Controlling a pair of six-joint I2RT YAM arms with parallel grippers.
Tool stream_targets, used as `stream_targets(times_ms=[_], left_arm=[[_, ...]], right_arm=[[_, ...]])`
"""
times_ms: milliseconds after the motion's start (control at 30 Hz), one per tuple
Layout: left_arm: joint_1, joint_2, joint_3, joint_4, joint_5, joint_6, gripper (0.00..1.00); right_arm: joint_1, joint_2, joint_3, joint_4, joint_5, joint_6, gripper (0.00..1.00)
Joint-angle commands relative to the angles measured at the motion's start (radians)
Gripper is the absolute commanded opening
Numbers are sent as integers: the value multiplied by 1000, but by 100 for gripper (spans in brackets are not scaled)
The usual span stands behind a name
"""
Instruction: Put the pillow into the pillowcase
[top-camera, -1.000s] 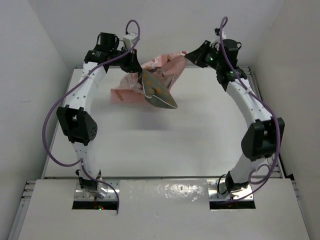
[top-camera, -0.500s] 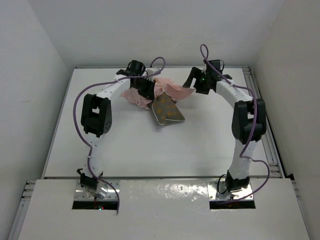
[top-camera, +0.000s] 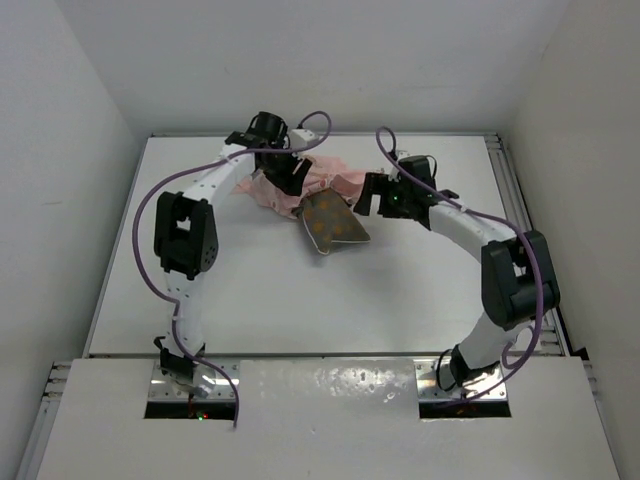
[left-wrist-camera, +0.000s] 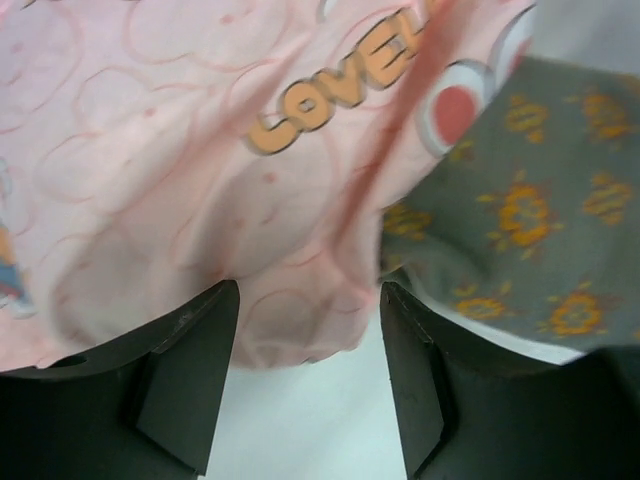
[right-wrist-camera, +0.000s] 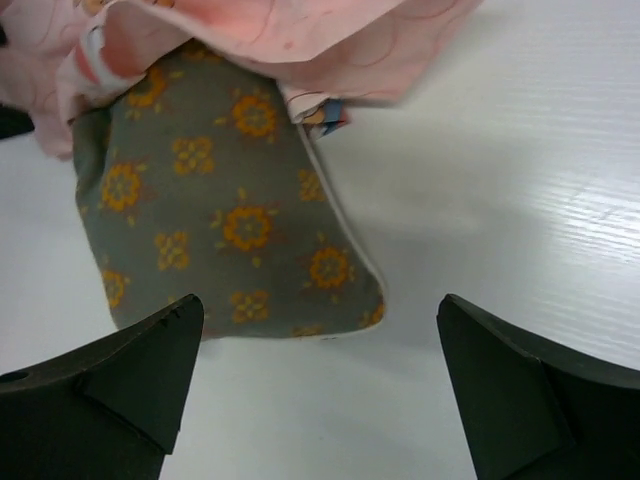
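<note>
The pillow, a grey pad with orange flowers and pale trim, lies on the white table. Its far end is under the crumpled pink pillowcase. My left gripper hovers low over the pillowcase's left part. In the left wrist view the left gripper stands open, with a fold of the pillowcase sagging between its fingers and the pillow at the right. My right gripper is just right of the bundle. It stands wide open above the pillow's near corner, and the pillowcase covers the pillow's top.
White walls enclose the table on the left, back and right. Metal rails run along its side edges. Purple cables loop off both arms. Bare tabletop stretches between the bundle and the arm bases.
Both arms came down and inward, bringing the lifted pillowcase and pillow onto the table. Both grippers then opened and let the cloth go; the right one also moved toward the front.
</note>
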Motion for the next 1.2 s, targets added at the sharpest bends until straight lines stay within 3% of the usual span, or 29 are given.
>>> stream_targets(times_ms=[0,233,433,533,567,633,667,733,767,800,833,867,1033,1167], left_arm=[[2,-57,-40,14,-156,100,57],[-13,-50,-91,60,-61,71,56],[-24,-53,-101,39,14,94,61],[-25,-51,-157,83,-36,114,63],[-25,-48,-173,101,-73,123,60],[-21,-18,-183,114,-87,135,54],[-8,-4,-166,103,-83,128,35],[5,42,-62,40,-49,102,12],[22,51,-27,20,-5,77,0],[27,55,25,-3,8,66,0],[30,44,39,-9,22,59,0],[32,29,47,-13,43,55,0],[35,-134,-6,-20,135,117,0],[67,-191,-75,-84,232,250,0]], right_arm=[[60,-42,-25,116,7,-20,99],[126,115,93,70,71,54,99],[131,207,151,103,83,105,99],[132,230,150,152,47,111,85],[131,233,153,156,36,113,71],[129,239,144,163,16,121,64],[131,239,141,163,7,119,60],[128,238,133,159,-1,111,49],[120,238,130,156,-3,111,34],[117,241,130,150,-4,113,25],[109,242,131,149,-6,117,9],[108,242,131,147,-7,118,3],[77,250,136,153,-12,137,0],[65,261,151,153,-21,136,0]])
